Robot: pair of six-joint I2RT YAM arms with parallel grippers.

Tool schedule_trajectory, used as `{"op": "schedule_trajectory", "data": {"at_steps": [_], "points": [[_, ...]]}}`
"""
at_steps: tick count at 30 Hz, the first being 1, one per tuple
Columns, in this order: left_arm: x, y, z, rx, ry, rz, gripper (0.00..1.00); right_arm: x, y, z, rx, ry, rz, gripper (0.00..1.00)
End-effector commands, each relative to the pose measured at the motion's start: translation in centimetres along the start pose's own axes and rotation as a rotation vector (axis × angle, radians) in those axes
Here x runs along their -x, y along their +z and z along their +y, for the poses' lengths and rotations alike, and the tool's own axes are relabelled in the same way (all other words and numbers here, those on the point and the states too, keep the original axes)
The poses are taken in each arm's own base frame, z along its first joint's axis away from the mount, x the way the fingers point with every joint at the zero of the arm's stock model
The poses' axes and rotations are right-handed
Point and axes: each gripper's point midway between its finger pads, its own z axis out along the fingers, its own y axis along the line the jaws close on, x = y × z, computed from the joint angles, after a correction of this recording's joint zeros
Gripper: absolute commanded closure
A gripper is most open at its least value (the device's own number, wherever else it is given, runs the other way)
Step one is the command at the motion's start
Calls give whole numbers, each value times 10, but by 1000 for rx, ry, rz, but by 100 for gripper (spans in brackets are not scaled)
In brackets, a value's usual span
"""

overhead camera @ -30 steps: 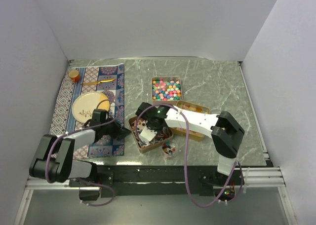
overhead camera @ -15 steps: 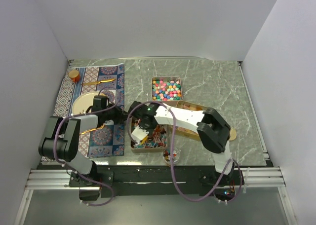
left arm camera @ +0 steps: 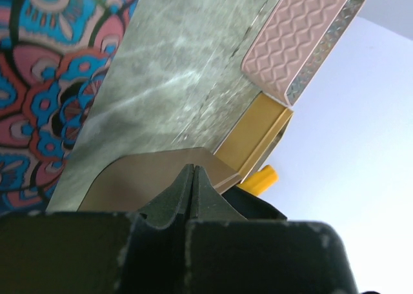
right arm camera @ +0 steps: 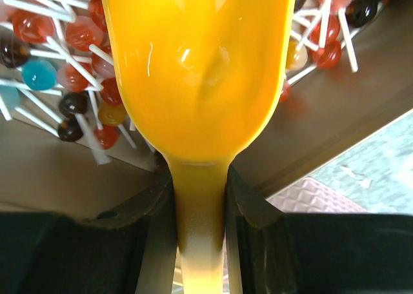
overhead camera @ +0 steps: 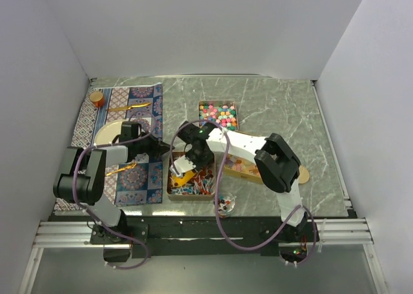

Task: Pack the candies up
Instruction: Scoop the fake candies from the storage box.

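A brown tin (overhead camera: 193, 186) near the front holds candies (right arm camera: 71, 36): red, blue and dark round sweets on white sticks. My right gripper (overhead camera: 192, 153) is shut on the handle of a yellow scoop (right arm camera: 200, 68), whose bowl is empty and hangs over the tin's left part (overhead camera: 182, 166). A second tin (overhead camera: 217, 115) further back is full of bright multicolour ball candies. My left gripper (overhead camera: 157, 146) is shut, with its tips (left arm camera: 193, 171) against the outside of the brown tin's far left corner.
An open gold tin of candies lies right of the brown tin, under my right arm. A small clear cup of candies (overhead camera: 224, 205) stands at the front edge. A patterned mat (overhead camera: 119, 146) on the left holds a plate, a gold knife and an orange cup.
My left gripper moved from the tin's left side to the tin's far left corner. My right gripper lowered and turned the scoop. The brown tin now lies square to the table edge.
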Motion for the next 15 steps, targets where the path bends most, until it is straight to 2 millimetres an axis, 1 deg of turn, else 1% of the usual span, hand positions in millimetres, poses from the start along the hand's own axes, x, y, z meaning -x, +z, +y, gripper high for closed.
{"op": "schedule_trajectory", "data": {"at_steps": [1, 2, 3, 4, 5, 6, 7, 9, 10, 11, 13, 14, 15], "points": [[14, 0, -29, -78, 5, -2, 99, 10, -6, -19, -62, 48, -75, 100], [15, 1, -30, -82, -1, 3, 99, 12, -7, -22, -81, 38, -69, 100], [16, 1, -31, -84, -3, 5, 99, 7, -3, -18, -81, 15, -30, 100], [20, 2, -37, -94, -3, 2, 99, 11, -5, -23, -113, -21, -7, 100], [22, 2, -40, -99, -1, 6, 99, 10, -4, -23, -127, -44, 18, 100], [22, 2, -42, -100, 2, 7, 99, 7, 3, -15, -116, -86, 44, 100], [24, 2, -46, -106, 12, 6, 99, 1, -2, -19, -148, -103, 93, 100], [26, 2, -50, -115, 15, 7, 99, 4, -6, -22, -158, -95, 90, 100], [26, 2, -51, -118, 15, 9, 99, 4, -6, -17, -122, -79, 77, 100], [26, 1, -53, -125, 18, 11, 99, 3, -14, -25, -138, -47, 69, 100], [27, -7, -63, -141, 35, 10, 99, 0, -23, -25, -129, -17, 55, 100], [28, -11, -65, -144, 42, 10, 99, -1, -35, -35, -154, 20, 25, 100], [33, -17, -66, -138, 44, 1, 97, -3, -39, -37, -152, 40, 15, 100]]}}
